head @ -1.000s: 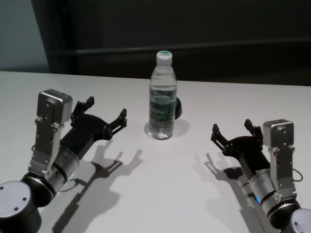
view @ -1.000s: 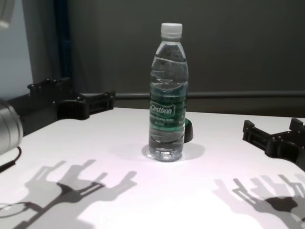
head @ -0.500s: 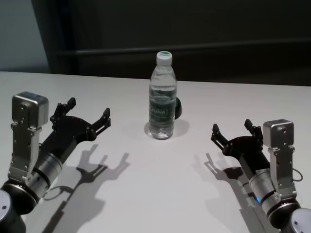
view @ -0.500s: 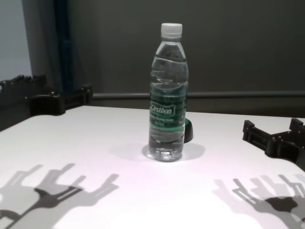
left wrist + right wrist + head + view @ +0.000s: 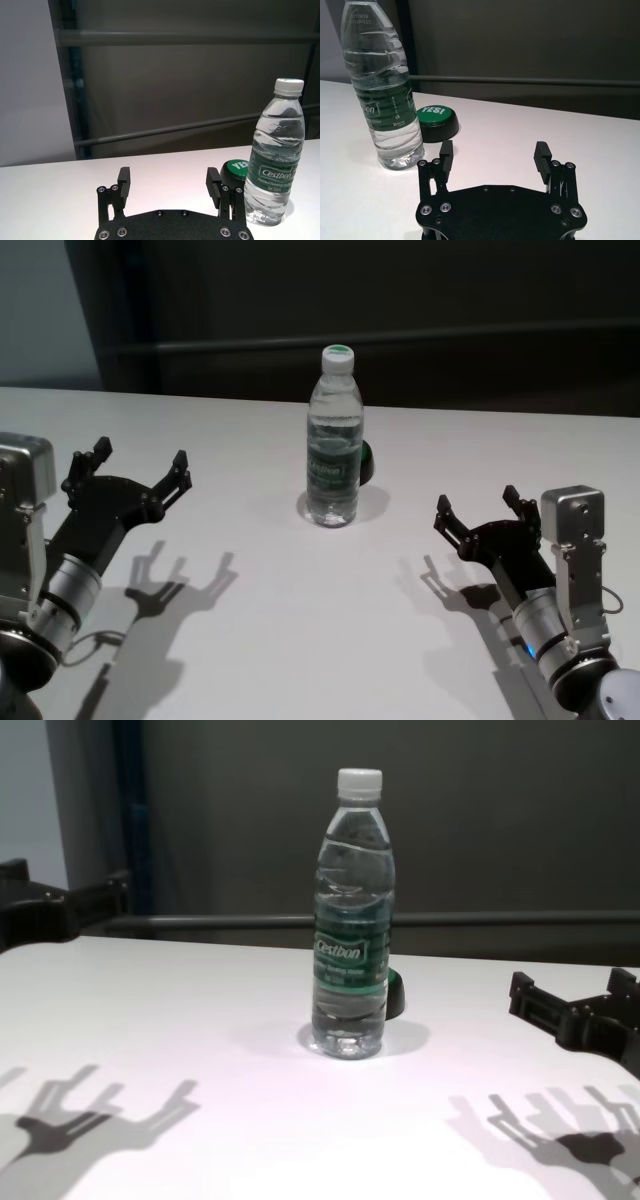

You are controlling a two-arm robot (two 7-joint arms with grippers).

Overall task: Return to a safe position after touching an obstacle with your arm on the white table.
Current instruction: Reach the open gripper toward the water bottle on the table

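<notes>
The obstacle, a clear water bottle with a white cap and dark green label, stands upright at the middle of the white table. My left gripper is open and empty, hovering well to the left of the bottle, clear of it. Over the table's right side my right gripper hangs open with nothing between its fingers.
A low green button with a black base marked "YES!" sits just behind the bottle. A dark wall with a horizontal rail runs behind the table's far edge.
My left arm has drawn back to the left and toward the body, away from the bottle. The bottle stays upright in place. The right arm has not moved.
</notes>
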